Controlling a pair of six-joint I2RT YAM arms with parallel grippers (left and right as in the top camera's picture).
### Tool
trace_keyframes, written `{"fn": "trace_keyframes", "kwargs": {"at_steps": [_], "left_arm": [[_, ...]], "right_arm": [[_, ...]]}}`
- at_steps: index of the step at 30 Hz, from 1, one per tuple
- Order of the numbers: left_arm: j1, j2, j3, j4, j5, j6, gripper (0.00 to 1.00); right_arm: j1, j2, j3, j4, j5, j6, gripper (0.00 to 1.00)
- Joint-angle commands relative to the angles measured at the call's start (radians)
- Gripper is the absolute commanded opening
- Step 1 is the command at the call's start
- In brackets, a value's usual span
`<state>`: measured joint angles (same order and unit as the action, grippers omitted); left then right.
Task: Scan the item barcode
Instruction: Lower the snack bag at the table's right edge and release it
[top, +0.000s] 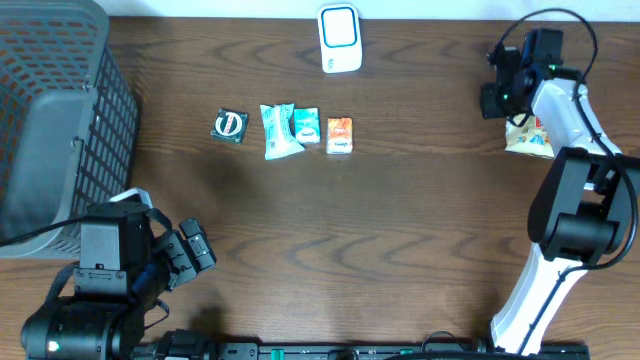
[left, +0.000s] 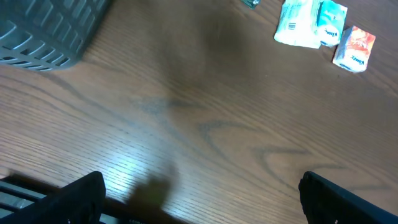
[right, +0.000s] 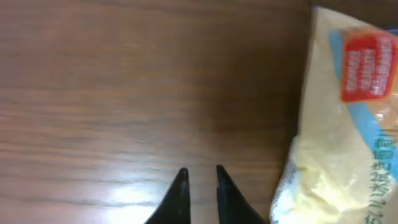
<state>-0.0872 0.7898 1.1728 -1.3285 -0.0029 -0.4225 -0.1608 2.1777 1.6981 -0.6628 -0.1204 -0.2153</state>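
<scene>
1. The right pincer hangs low over the wooden table. Its two black fingers are drawn narrow, with only a slim gap between them, and they hold nothing.
2. The snack bag, yellow with a red label, lies just beside this pincer, off its right-hand finger in the wrist view. Whether bag and finger touch cannot be told.
3. The barcode scanner, white with a blue face, stands well apart from the right pincer, off to its left at the table's far edge.
4. The left pincer is spread wide and empty above bare wood.
5. Ahead of the left pincer and to its right lie four small packs in a row: a black packet, a pale blue tissue pack, a teal packet and an orange packet.
6. A dark mesh basket sits ahead of the left pincer, to its left.
</scene>
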Motion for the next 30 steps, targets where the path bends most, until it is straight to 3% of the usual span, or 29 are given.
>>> {"fn": "trace_keyframes", "kwargs": {"at_steps": [1,8,18,21,25,27,30], "left_arm": [[-0.002,0.0,0.001,-0.003,-0.006,-0.006,0.98],[-0.002,0.0,0.001,-0.003,-0.006,-0.006,0.98],[-0.002,0.0,0.001,-0.003,-0.006,-0.006,0.98],[-0.002,0.0,0.001,-0.003,-0.006,-0.006,0.98],[-0.002,0.0,0.001,-0.003,-0.006,-0.006,0.98],[-0.002,0.0,0.001,-0.003,-0.006,-0.006,0.98],[-0.002,0.0,0.001,-0.003,-0.006,-0.006,0.98]], "right_arm": [[-0.039,0.002,-0.072,0.073,0.139,0.0,0.07],[-0.122,0.001,-0.119,0.124,0.327,0.001,0.17],[-0.143,-0.058,-0.089,0.094,0.33,0.001,0.21],[-0.113,-0.11,-0.071,0.096,0.317,0.001,0.31],[-0.051,-0.2,-0.066,0.102,0.236,0.001,0.36],[-0.008,-0.249,-0.066,0.098,0.106,0.001,0.42],[0.05,-0.286,-0.066,0.083,-0.097,0.002,0.43]]}}
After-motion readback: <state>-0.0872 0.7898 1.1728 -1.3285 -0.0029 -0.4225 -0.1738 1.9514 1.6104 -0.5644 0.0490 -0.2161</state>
